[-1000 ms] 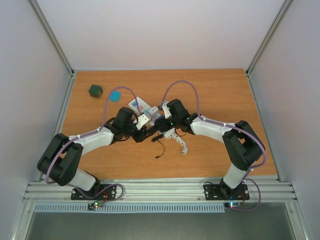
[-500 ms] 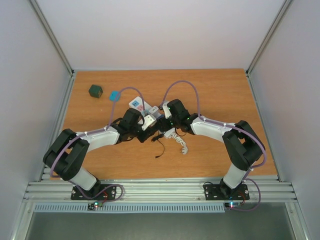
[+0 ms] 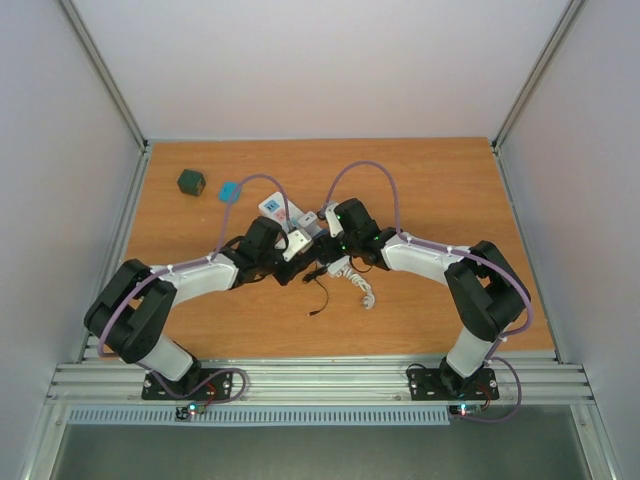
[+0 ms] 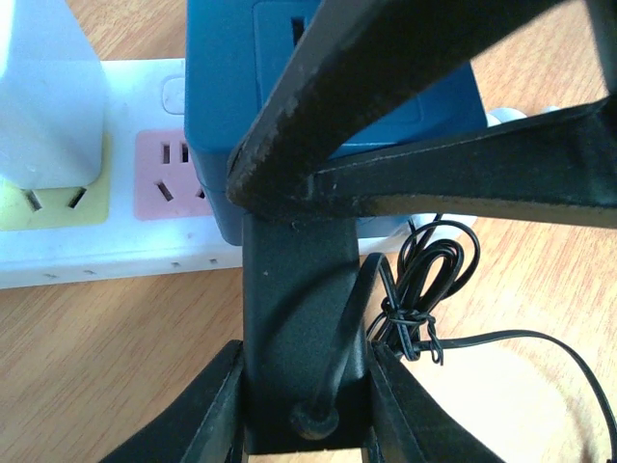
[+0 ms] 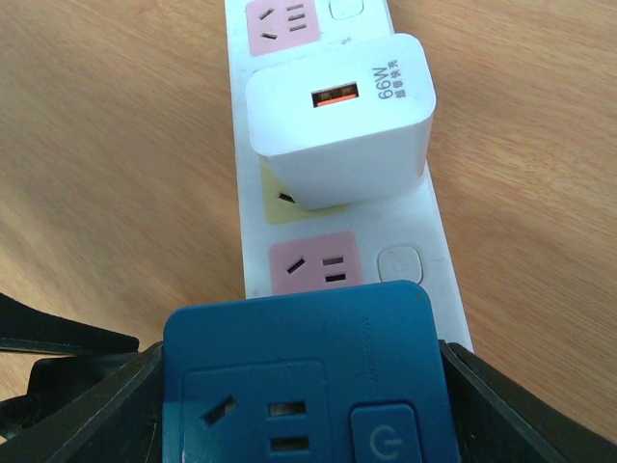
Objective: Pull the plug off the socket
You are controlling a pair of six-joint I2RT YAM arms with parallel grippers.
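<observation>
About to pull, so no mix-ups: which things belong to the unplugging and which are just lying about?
In the job: socket, black plug in left gripper, blue adapter in right gripper.
Lying about: green cube, small blue object, white charger, plugged in, untouched.

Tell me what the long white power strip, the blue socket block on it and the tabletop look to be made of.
Long white power strip: smooth moulded plastic, faint sheen, crisp slot edges. Blue socket block: probably plastic too, matte, with a moulded button outline. Tabletop: wood grain shows, solid wood or laminate unclear.
</observation>
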